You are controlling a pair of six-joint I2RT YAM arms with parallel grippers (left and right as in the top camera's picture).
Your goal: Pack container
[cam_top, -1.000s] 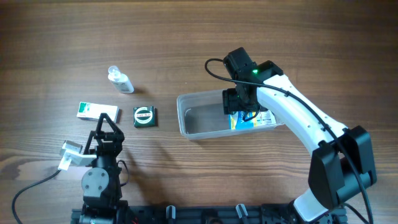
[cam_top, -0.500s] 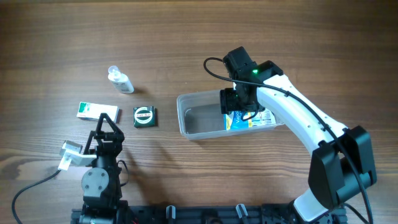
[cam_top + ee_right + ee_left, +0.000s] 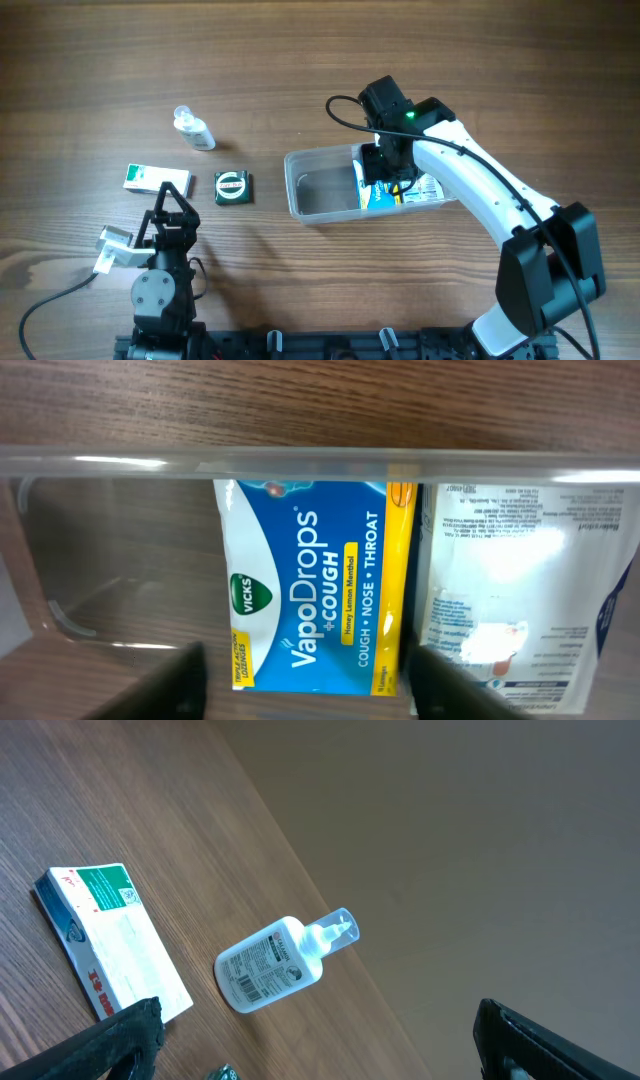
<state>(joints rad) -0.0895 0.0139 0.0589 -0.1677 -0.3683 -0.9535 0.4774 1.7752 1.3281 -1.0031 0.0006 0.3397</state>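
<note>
Within the last second the blue packet (image 3: pixel 378 195) has slid toward 9 o'clock inside the container (image 3: pixel 300 195), and the right tool (image 3: pixel 385 168) has barely shifted above it. The right wrist camera reads the packet (image 3: pixel 310 585) clearly: "VICKS VapoDrops + COUGH", a yellow tab marked "Honey Lemon Menthol", and "COUGH · NOSE · THROAT" along a yellow stripe. Touching its 3 o'clock edge lies a white pouch (image 3: pixel 510 590) covered in print too fine to read.

Both items sit flat in the 3 o'clock half of the clear tub; the 9 o'clock half shows only bare floor. From overhead the white pouch (image 3: pixel 428 188) fills the tub's 3 o'clock end. The tub's rim (image 3: pixel 300 460) runs across the top of the wrist view.

The right tool (image 3: pixel 312 680) hangs directly over the packet, half open and closing, with its blurred fingers (image 3: pixel 185 680) at the packet's two sides.

The container lies right of centre on the wooden surface (image 3: pixel 450 60), at 3 o'clock from a dark green square pack (image 3: pixel 232 187) and well apart from the left tool (image 3: pixel 168 205), which is parked at 8 o'clock from it.

The left tool (image 3: pixel 330 1045) is released, its fingers wide apart. Ahead of it lie a white and green box (image 3: pixel 110 945) with unreadable red lettering and a small white bottle (image 3: pixel 280 960) standing upright. Overhead, the bottle (image 3: pixel 195 130) is at 1 o'clock from the box (image 3: pixel 155 178).
</note>
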